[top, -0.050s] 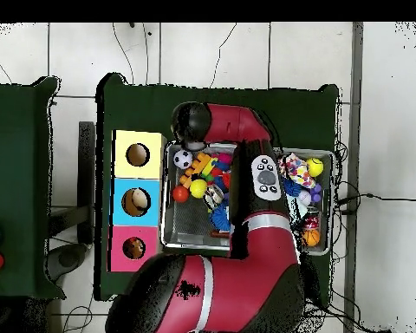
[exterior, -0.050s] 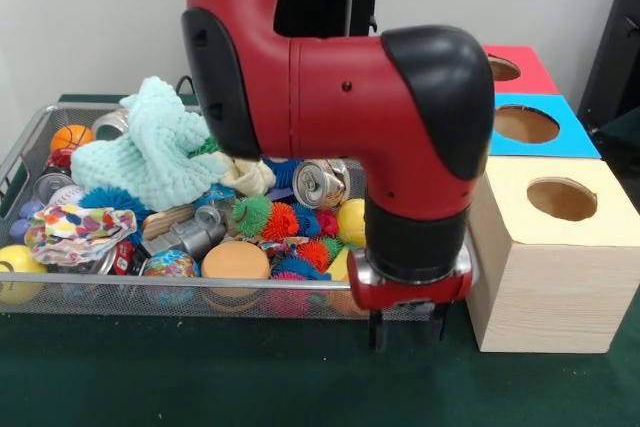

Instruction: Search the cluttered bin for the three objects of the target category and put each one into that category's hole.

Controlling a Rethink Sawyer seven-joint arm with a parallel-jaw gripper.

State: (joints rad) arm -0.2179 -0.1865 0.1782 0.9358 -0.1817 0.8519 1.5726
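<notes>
A: Where do we stand?

B: Our gripper (exterior, -0.050s: pixel 406 327) hangs low just in front of the wire bin (exterior, -0.050s: pixel 30 147), at the corner nearest the cream box (exterior, -0.050s: pixel 540 277). The jaws are parted; two dark stubs show apart under the wrist.

A: And the targets?

B: We are not told the category. The clutter all lies inside the bin: a dented can (exterior, -0.050s: pixel 320 184), spiky balls, a knitted cloth (exterior, -0.050s: pixel 150 152).

A: So how do we do this well?

B: We judge we should lift clear of the bin's rim, then descend on one exposed item, not the pile.

A: What's hidden?

B: Our arm (top, -0.050s: pixel 268 182) covers the bin's middle from overhead.
</notes>
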